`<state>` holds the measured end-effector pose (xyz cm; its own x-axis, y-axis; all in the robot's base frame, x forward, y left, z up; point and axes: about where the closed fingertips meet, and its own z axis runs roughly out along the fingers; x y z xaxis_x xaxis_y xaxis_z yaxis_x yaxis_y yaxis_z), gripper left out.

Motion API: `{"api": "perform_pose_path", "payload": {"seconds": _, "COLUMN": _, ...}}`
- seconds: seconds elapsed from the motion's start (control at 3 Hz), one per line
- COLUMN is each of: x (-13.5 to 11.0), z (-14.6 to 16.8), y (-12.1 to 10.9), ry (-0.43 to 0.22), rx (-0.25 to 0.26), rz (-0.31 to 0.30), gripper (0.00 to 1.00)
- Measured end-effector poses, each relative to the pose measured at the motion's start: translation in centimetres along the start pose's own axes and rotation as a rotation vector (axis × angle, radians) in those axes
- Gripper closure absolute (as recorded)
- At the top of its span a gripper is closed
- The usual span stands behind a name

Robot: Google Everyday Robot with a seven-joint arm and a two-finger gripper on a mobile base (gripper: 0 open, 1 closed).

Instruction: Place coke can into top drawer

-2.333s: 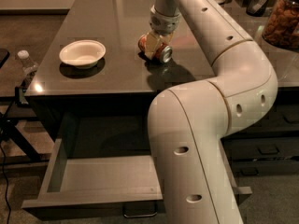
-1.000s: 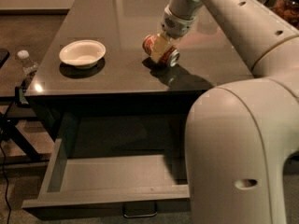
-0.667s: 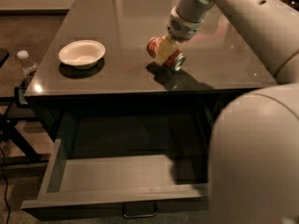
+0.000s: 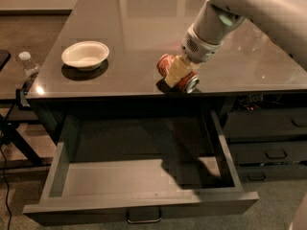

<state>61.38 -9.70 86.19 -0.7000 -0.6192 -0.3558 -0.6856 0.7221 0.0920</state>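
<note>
matt gripper (image 4: 176, 74) on shiny metal coke can (image 4: 166, 63), glossy tabletop (image 4: 134, 28)

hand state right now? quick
Hand: closed, holding the coke can on its side, at the front edge of the table, not yet over the open top drawer.

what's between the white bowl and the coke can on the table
Nothing: in the camera view the table between bowl and can is bare. The claw grips the can near the front edge.
</note>
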Motion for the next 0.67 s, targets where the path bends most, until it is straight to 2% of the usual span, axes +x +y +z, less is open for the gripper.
{"api": "perform_pose_path", "payload": {"seconds": 0.33, "x": 0.0, "z": 0.0, "y": 0.0, "ry": 0.000, "rx": 0.000, "rz": 0.000, "gripper": 1.00}}
{"api": "perform_pose_path", "payload": {"seconds": 0.67, "x": 2.2, "z": -1.1, "y": 1.6, "ry": -0.006, "rx": 0.000, "rz": 0.024, "gripper": 1.00}}
